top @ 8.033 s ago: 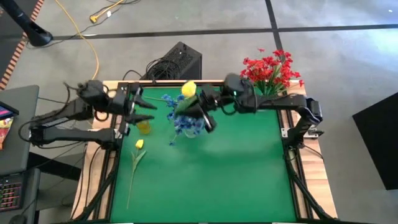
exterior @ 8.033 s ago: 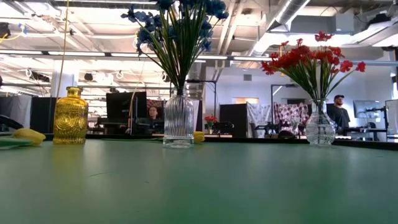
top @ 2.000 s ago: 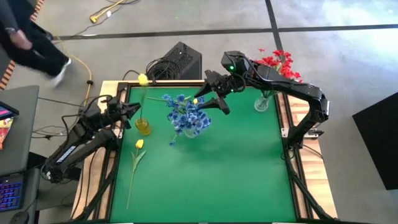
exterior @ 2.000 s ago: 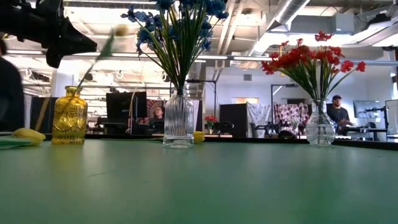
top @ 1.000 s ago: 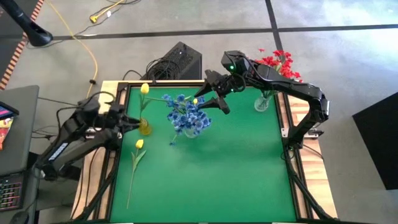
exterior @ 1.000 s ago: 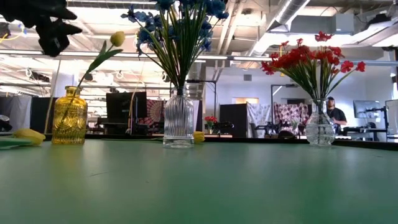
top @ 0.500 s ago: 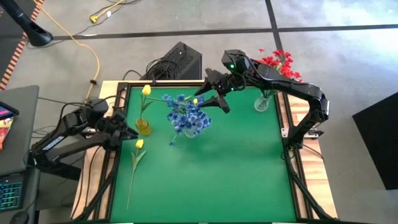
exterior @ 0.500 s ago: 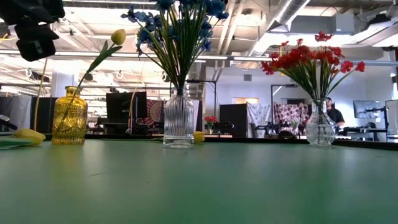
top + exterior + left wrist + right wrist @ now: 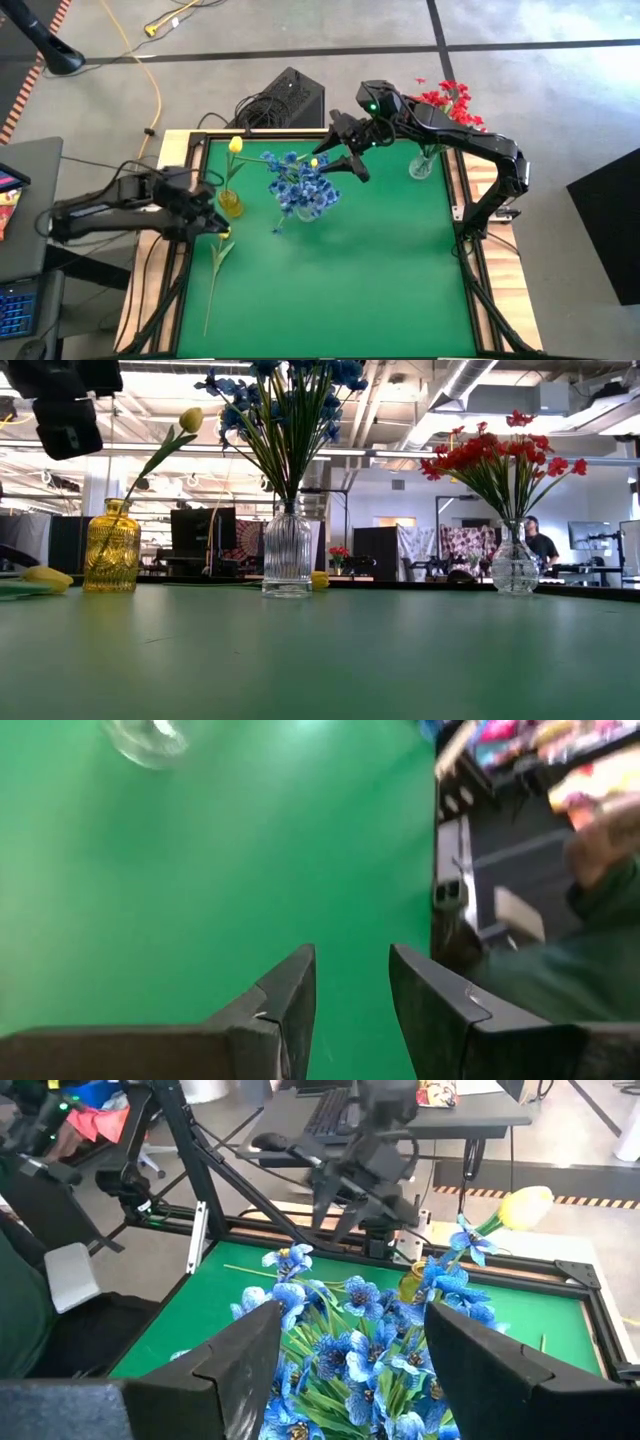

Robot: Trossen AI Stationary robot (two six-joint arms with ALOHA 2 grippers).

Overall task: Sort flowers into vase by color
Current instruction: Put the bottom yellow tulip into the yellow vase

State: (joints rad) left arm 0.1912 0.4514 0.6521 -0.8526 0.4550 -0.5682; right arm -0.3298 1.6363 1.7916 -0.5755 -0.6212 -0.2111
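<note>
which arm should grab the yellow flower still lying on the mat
The left. Its open left gripper hovers right by the loose yellow flower lying at the left edge of the mat, near the yellow vase. The right gripper, open and empty, hangs beyond the blue bouquet, farther away.

Grey concrete floor, yellow cable, bright ceiling lights

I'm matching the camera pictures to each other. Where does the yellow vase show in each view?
High view: yellow vase at the mat's left edge.
Low view: at left, holding one yellow flower.
Left wrist view: not in it.
Right wrist view: partly hidden behind blooms.
Shared landmark: blue flowers, beside it.
</note>
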